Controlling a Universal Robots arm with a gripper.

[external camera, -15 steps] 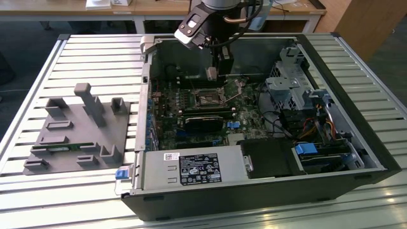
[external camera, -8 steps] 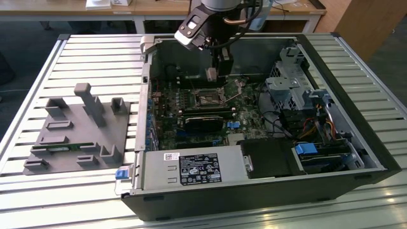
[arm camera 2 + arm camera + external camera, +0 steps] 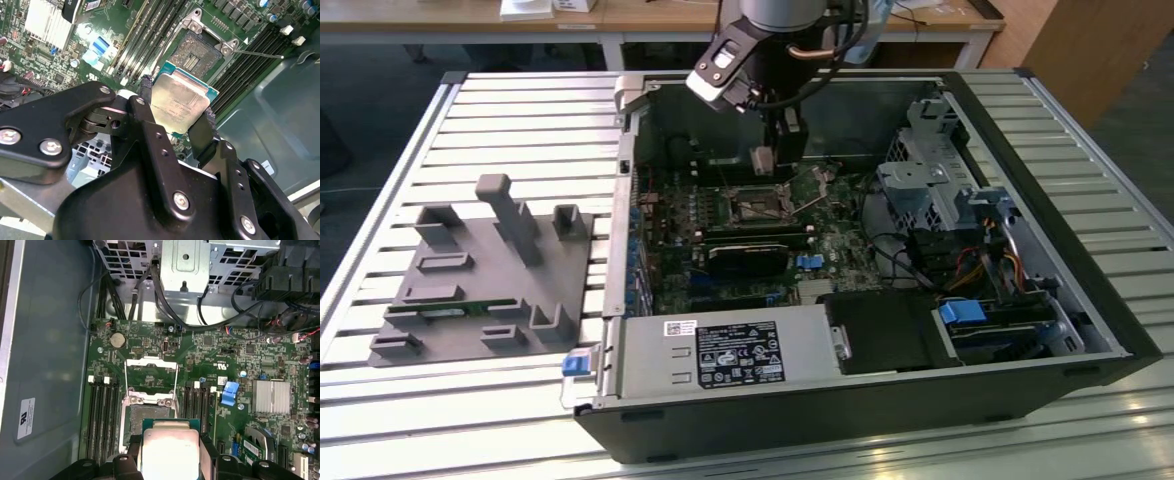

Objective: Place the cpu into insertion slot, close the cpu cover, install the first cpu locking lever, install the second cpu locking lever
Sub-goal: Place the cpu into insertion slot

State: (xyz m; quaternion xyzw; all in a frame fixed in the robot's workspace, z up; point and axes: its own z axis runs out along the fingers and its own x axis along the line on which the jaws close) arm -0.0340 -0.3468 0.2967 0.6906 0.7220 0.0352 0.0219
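**Exterior view:** A Universal Robots arm reaches down into an open computer case lying on a slatted metal worktop. Its gripper hangs above the insertion slot, clamped on the cpu. A black heatsink block sits just beside the slot. A grey fixture tray rests on the worktop outside the case, well apart from the slot toward the exterior view's left.

**Second wrist view:** The gripper grasps the cpu by two opposite edges between its black fingers, silvery top facing the camera. The chip is held clear of the insertion slot and does not touch it. The slot lies bare, its dark contact field exposed. A thin metal locking lever juts out from one corner of the slot. Long black memory slots run along both sides of it.

**First wrist view:** The cpu sits in the gripper partly over one edge of the insertion slot. The cpu cover lies flipped open on the side of the slot away from the chip. Beyond the cover sits a coin battery, and a finned silver heatsink stands well apart from the slot, past a blue connector.
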